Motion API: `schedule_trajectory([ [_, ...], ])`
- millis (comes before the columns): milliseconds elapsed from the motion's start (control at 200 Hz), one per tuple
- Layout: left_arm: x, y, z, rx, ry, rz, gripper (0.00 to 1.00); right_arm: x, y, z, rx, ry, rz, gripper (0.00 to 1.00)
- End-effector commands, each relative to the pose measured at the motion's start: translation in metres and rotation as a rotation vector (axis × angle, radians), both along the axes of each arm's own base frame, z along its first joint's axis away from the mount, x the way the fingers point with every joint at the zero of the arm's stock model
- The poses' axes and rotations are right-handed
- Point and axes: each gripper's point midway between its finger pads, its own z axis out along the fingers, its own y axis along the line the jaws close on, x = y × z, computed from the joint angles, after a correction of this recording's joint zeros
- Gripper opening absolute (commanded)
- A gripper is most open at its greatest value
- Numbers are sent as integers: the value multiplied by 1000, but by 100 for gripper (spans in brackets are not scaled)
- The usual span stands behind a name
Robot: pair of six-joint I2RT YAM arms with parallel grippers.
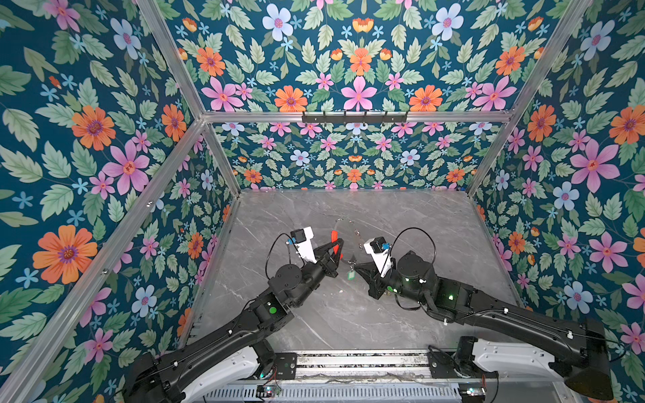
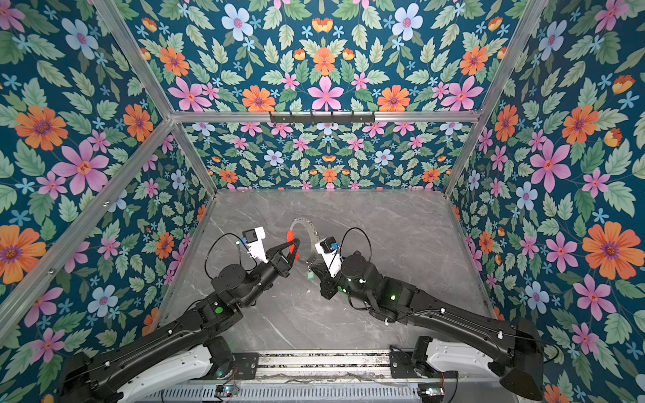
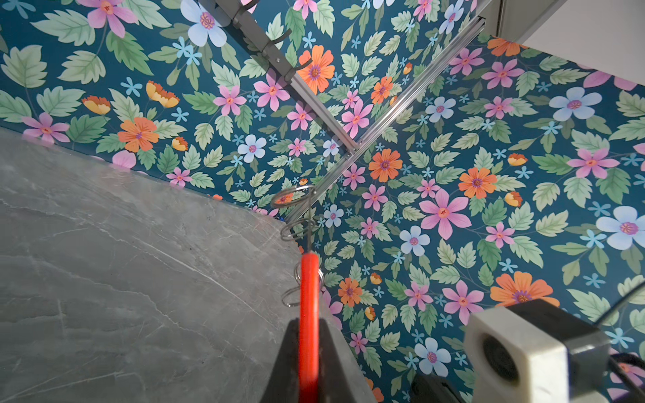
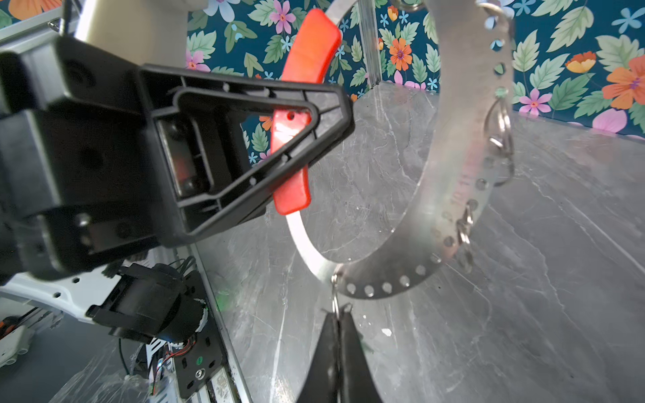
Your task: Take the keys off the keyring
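**Top views.** The left gripper (image 1: 339, 242) has its fingers closed on the red segment (image 1: 335, 249) of the keyring (image 2: 307, 223). The keyring is held clear of the worktop (image 1: 419, 226), between the two grippers. The left arm reaches forward and inward, with its forearm raised off the surface. The right gripper (image 1: 353, 268) points toward the left one, with its fingers fully closed at the ring's near rim. The green tag (image 1: 350, 275) of one key hangs just beside the fingertips. The right arm is bent at the elbow, with its wrist turned inward.

**Left wrist view.** The fingers (image 3: 286, 356) clamp the red segment edge-on, with no gap on either side. Small silver loops (image 3: 291, 199) stand along the rim beyond it.

**Right wrist view.** The fingers (image 4: 324, 349) are pressed together, pinching a silver loop (image 4: 335, 300) that hangs from a hole in the ring's lowest part. Whether the key itself is also pinched cannot be told. The left gripper is seen gripping the red segment at mid-length
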Motion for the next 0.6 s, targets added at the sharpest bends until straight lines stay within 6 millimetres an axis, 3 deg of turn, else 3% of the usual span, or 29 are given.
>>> schedule_trajectory([
  [0, 4, 3, -6, 29, 15, 29, 0, 6, 1, 14, 28, -46, -24, 0],
  [145, 2, -5, -11, 25, 33, -9, 3, 6, 7, 24, 56, -84, 4, 0],
  [415, -7, 1, -20, 1, 60, -30, 28, 8, 7, 45, 122, -141, 12, 0],
  [595, -15, -4, -28, -7, 89, -89, 33, 19, 1, 44, 137, -126, -13, 0],
])
